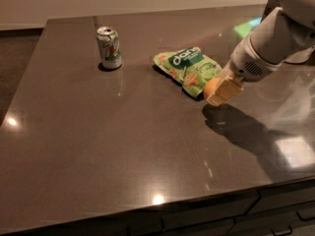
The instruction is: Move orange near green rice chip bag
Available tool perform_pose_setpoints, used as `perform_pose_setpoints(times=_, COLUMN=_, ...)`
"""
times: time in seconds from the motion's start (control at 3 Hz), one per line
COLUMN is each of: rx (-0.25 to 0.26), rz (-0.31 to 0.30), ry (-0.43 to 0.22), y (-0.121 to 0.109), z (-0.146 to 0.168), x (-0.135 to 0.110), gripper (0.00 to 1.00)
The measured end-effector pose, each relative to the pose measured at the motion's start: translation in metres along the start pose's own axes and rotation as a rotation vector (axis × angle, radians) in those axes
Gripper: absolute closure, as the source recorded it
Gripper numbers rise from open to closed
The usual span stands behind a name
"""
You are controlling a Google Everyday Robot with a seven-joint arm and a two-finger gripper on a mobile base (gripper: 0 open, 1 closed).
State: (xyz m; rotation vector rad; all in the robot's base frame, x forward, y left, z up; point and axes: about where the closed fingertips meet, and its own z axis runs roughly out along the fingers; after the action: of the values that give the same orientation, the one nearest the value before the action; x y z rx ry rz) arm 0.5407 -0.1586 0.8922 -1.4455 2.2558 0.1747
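The orange [210,87] is held between the tan fingers [224,92] of my gripper [216,90], just above the dark table [98,141]. It hangs right at the near right edge of the green rice chip bag [189,69], which lies flat in the middle of the table. The white arm [268,45] reaches in from the upper right. The gripper is shut on the orange.
A pale green-and-silver soda can [109,47] stands upright at the back left. The arm's shadow [246,132] falls on the table right of centre. The table's front edge and drawer fronts [275,205] run along the bottom.
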Motion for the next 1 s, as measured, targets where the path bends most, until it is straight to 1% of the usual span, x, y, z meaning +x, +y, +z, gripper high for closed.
perform_pose_setpoints(times=0.33, rx=-0.01, rz=0.018, ry=0.013, y=-0.005, z=0.009, x=0.004, gripper=0.84)
perform_pose_setpoints(times=1.0, rx=-0.034, rz=0.051, ry=0.023, y=-0.011, z=0.021, x=0.011, gripper=0.37)
